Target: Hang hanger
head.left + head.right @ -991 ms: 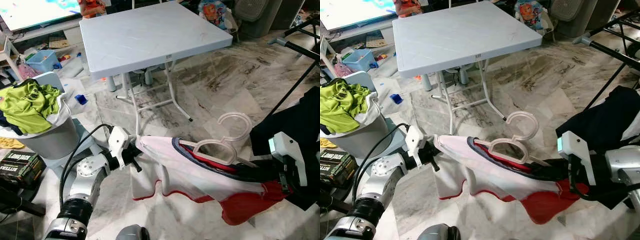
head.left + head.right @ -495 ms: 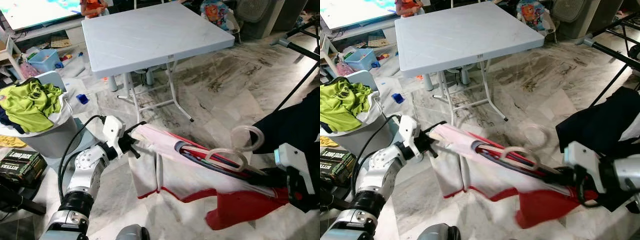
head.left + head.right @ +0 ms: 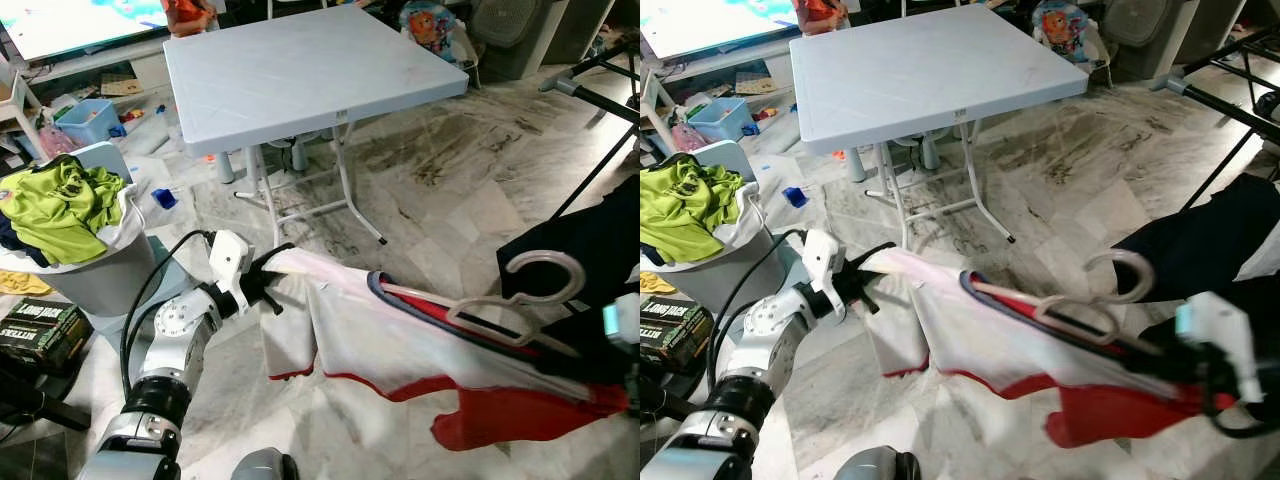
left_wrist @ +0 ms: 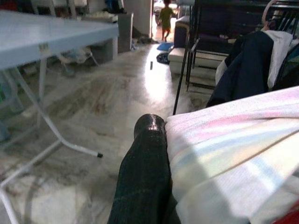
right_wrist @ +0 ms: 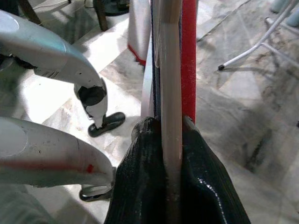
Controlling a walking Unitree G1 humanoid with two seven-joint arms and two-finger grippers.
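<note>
A pale plastic hanger [image 3: 505,305] carries a white and red shirt [image 3: 380,330] with a navy collar, its hook [image 3: 545,268] pointing up beside a dark garment [image 3: 590,235]. My right gripper [image 3: 588,358] is low at the right edge, shut on the hanger's arm and the red cloth. In the right wrist view the hanger bar [image 5: 170,93] runs between the two black fingers [image 5: 140,186]. My left gripper [image 3: 268,282] is shut on the shirt's far white edge and holds it stretched out. The left wrist view has one black finger [image 4: 145,172] pressed against the striped cloth [image 4: 233,154].
A dark drying rack [image 3: 590,85] stands at the upper right. A white folding table [image 3: 300,60] is ahead, its legs [image 3: 350,200] near the shirt. A laundry basket [image 3: 95,275] with green clothes [image 3: 55,205] sits on the left, with a box [image 3: 40,330] beside it on the marble floor.
My right gripper has carried the hanger to the right, so the hook now sits by the dark garment. The shirt is pulled out longer between the two grippers.
</note>
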